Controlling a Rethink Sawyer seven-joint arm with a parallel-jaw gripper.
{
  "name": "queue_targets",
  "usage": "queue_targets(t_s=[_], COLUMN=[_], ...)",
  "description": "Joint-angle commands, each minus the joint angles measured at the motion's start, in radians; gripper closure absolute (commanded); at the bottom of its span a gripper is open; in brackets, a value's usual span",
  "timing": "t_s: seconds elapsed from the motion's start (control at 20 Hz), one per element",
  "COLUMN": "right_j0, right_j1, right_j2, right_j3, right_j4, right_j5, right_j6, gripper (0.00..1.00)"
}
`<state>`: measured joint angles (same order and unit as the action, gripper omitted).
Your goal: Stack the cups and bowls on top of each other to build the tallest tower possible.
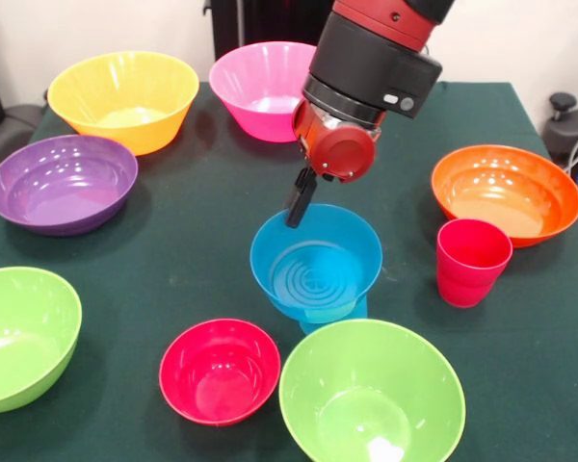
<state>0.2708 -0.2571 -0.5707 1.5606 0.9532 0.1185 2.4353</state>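
While the gripper [300,199] hangs at the blue bowl's [315,266] eleven o'clock rim, its fingers are closed on it. Purple bowl [63,182] sits at nine o'clock, red bowl [220,371] at seven. Centrally, the blue bowl is held over a blue cup [342,314]. Red-pink cup [472,261] stands at three o'clock.

no readable text, no labels, no numbers anywhere

Gripper [300,197]: over blue bowl's far rim — fingers closed
Blue bowl [315,267]: held over blue cup [352,310]
Red cup [471,261]: upright — beside orange bowl [506,193]
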Motion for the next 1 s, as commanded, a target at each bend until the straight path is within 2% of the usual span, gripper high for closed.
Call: queue_targets(t_s=[0.05,0.3,1.0], right_j0=[0.032,0.030,0.058], right_j1=[0.018,0.002,-0.003], right_j2=[0.102,0.124,0.121], right_j3=[-0.005,0.014,0.051], right_j4=[0.030,0.031,0.038], right_j5=[0.039,0.015,0.006], right_j6=[0.246,0.240,0.251], gripper=[1.00,1.00,1.00])
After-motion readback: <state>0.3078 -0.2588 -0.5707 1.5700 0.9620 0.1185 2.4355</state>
